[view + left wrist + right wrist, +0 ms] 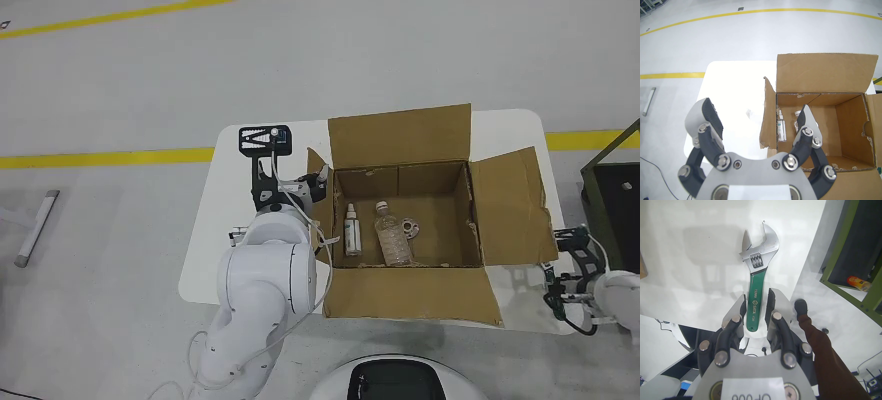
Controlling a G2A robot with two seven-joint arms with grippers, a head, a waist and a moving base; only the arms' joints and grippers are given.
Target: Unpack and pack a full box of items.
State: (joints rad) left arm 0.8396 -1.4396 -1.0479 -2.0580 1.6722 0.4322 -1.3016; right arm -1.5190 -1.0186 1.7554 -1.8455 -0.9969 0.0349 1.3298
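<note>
One cardboard box (pixel 505 205), two bottles (pixel 392 238) inside, one clear lump (pixel 413 228) hard to make out, one wrench (pixel 757 275) at right gripper (pixel 757 303), grip unclear, left gripper (pixel 755 105) wide open, empty.

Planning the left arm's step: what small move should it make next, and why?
Probably hold still while the right gripper handles the wrench: the open left pincer hangs by the box's left wall, and a small bottle and a bigger bottle lie inside, unheld.
</note>
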